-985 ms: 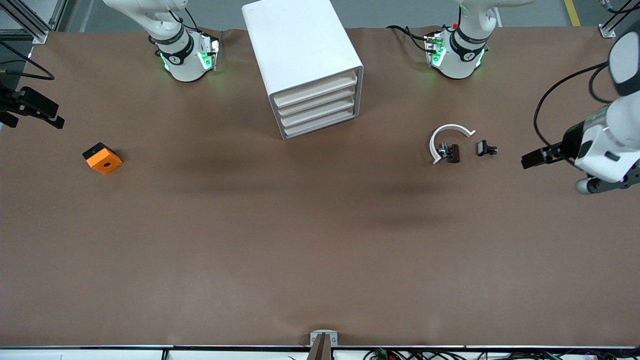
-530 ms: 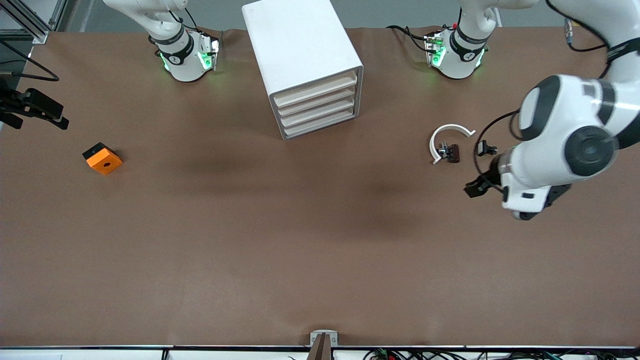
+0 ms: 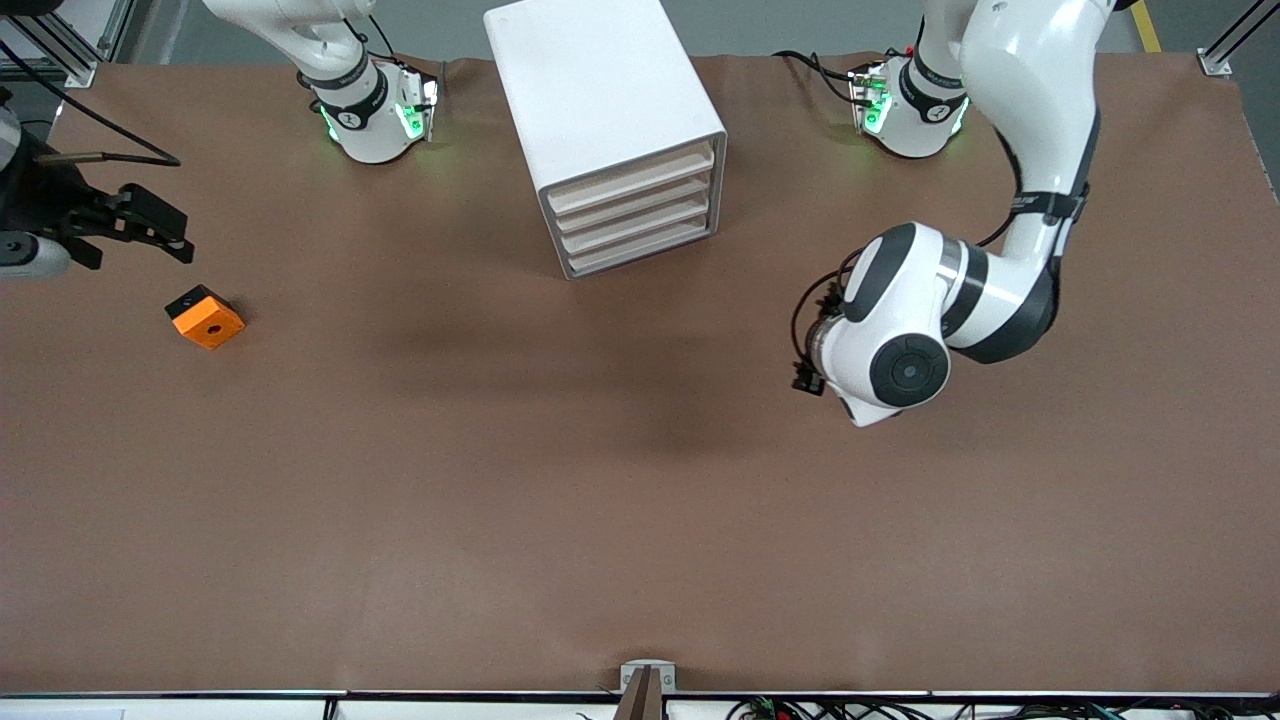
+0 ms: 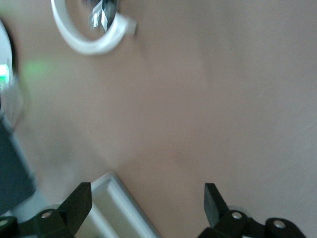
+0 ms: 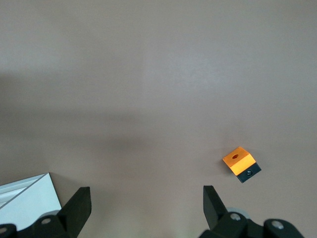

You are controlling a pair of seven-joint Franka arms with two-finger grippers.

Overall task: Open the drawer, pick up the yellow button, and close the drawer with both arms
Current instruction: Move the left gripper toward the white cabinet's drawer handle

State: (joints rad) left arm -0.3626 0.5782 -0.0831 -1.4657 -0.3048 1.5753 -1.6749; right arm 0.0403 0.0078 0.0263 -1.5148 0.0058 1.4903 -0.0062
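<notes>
The white cabinet (image 3: 610, 130) stands at the middle of the table near the robots' bases. Its four cream drawer fronts (image 3: 633, 210) are all shut, and a corner of it shows in the left wrist view (image 4: 116, 206) and the right wrist view (image 5: 25, 201). The button is not in view. My left gripper (image 3: 806, 380) hangs under its wrist over bare table, nearer to the front camera than the cabinet; it is open and empty (image 4: 146, 203). My right gripper (image 3: 165, 228) is open and empty (image 5: 146, 203) over the table at the right arm's end.
An orange square block with a hole (image 3: 205, 317) lies on the table under the right gripper's reach, also in the right wrist view (image 5: 239, 162). A white curved band (image 4: 89, 34) with a small clip shows in the left wrist view; the left arm hides it in the front view.
The left arm has swung from its end of the table toward the middle and now covers the white band and clips. The right gripper has moved a little toward the cabinet.
</notes>
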